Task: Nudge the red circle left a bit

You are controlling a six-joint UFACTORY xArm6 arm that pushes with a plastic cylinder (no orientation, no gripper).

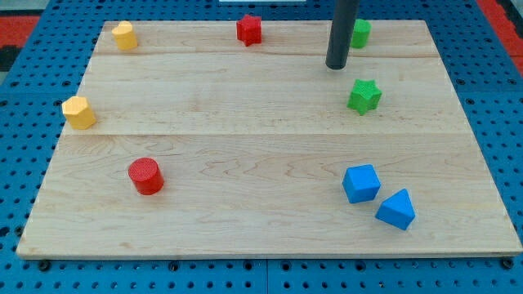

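Observation:
The red circle point(145, 175) is a short red cylinder at the lower left of the wooden board point(245, 122). My tip point(337, 66) is at the upper right of the board, far from the red circle. It stands just left of a green block point(359, 33) partly hidden behind the rod, and above and left of the green star point(364, 95).
A red star point(249, 29) sits at the top middle. A yellow block point(124, 35) is at the top left and a yellow hexagon point(78, 112) at the left edge. A blue cube point(361, 183) and a blue wedge-like block point(396, 209) sit at the lower right.

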